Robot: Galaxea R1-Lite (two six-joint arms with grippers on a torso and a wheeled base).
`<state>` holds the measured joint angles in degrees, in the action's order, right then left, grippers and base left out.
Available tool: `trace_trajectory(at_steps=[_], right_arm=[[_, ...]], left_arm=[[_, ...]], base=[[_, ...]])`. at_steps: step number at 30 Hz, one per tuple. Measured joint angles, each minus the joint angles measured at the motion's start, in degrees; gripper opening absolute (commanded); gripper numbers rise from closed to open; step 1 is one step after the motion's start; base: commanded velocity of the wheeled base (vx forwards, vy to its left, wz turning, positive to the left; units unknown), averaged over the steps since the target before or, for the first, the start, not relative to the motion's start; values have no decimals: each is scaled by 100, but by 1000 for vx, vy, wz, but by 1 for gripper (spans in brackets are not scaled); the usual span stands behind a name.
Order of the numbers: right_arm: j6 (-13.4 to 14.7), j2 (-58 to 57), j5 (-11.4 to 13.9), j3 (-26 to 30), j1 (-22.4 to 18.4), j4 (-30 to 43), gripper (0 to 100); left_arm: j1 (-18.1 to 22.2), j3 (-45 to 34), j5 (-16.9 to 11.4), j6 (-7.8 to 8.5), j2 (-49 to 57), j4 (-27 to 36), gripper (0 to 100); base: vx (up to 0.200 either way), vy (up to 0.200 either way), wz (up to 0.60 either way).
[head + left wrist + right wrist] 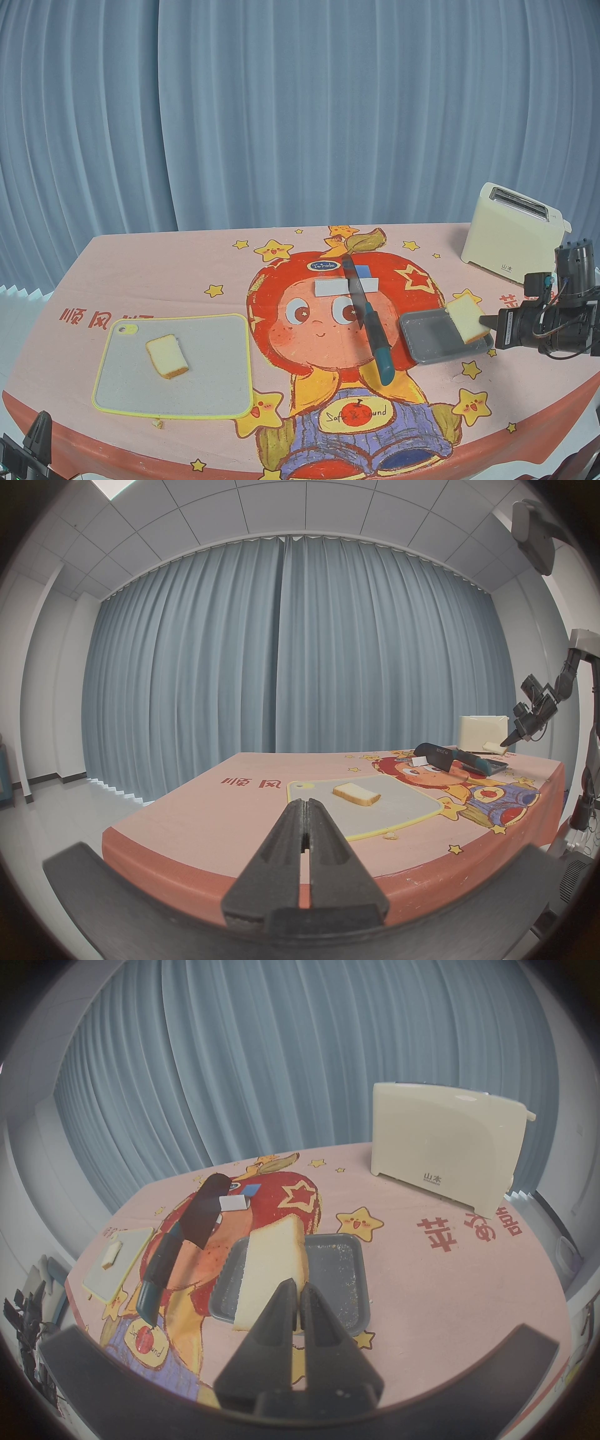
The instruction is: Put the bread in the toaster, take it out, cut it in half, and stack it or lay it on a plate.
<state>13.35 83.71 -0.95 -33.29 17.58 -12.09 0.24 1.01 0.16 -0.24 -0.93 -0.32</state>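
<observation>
Right gripper (pixel 486 322) is pinched tight on the bread slice (pixel 465 317), holding it tilted over the right edge of the grey plate (pixel 425 334), with the toaster (pixel 512 231) just beyond. At left, a second bread piece (pixel 167 355) lies on the cutting board (pixel 206 375). The knife (pixel 372 319) lies in the centre. Left gripper (pixel 305 811) hangs off the near left corner, fingers pressed together, empty.

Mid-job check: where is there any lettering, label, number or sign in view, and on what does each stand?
Cream toaster: small dark logo low on its side.
Pink printed tablecloth: red characters beside the grey yellow-rimmed cutting board; more red characters near the toaster.
Blue oval badge on the cartoon girl's hair: white script, too small to read.
Apple badge on her overalls: short dark script.
Black knife blade: tiny white print, unreadable.
No numbers.
</observation>
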Motion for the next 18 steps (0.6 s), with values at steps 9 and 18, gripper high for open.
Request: trace_trajectory(at_steps=[9, 18], right_arm=[[-2, 361, -57, 100, 144, -523, 0], [2, 719, -105, 322, 163, -1106, 0]], left_arm=[[-2, 0, 0, 0, 0, 0, 0], [0, 0, 0, 0, 0, 0, 0]], base=[[0, 0, 0], [0, 0, 0]])
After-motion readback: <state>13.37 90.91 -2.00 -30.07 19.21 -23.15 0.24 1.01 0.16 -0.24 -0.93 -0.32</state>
